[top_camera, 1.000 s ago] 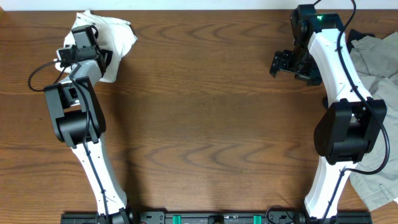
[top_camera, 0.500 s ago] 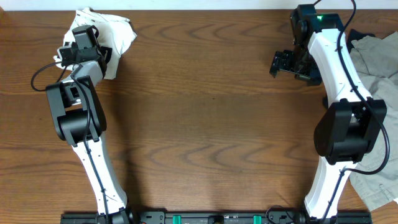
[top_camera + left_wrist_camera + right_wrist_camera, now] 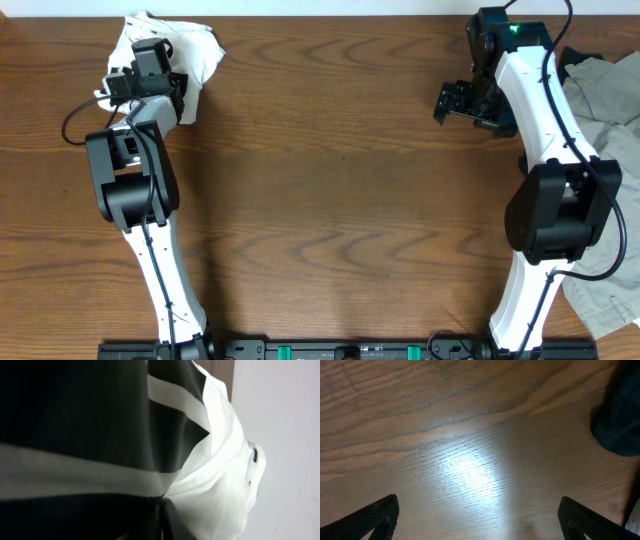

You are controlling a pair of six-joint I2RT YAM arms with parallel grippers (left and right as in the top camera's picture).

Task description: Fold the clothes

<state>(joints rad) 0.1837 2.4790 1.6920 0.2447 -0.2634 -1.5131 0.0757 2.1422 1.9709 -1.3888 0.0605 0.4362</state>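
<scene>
**Left arm grips a crumpled white garment at the far corner while the right arm waits, released, over bare wood**

Seen from overhead, two white and black robot arms reach away from the near edge of a wooden bench (image 3: 330, 200). The left end effector (image 3: 155, 52) sits on a crumpled white garment (image 3: 198, 55) at the far left corner of the bench. In the left wrist view its dark fingers (image 3: 75, 415) are shut against the cloth, so it appears clenched on a fold of that garment. This is likely so the cloth can be drawn out of the corner toward the open middle, where there is room to spread it flat.

The right end effector (image 3: 445, 102) hovers at the far right, turned toward the centre. Its wrist view shows the two fingertips (image 3: 375, 517) spread wide with only lit wood grain between them: it is released and carries nothing. A loose heap of grey-green clothes (image 3: 600, 80) lies just beside and under the right arm, along the right edge, and is untouched.

No fold has been made yet, so the task looks to be at an early stage
</scene>
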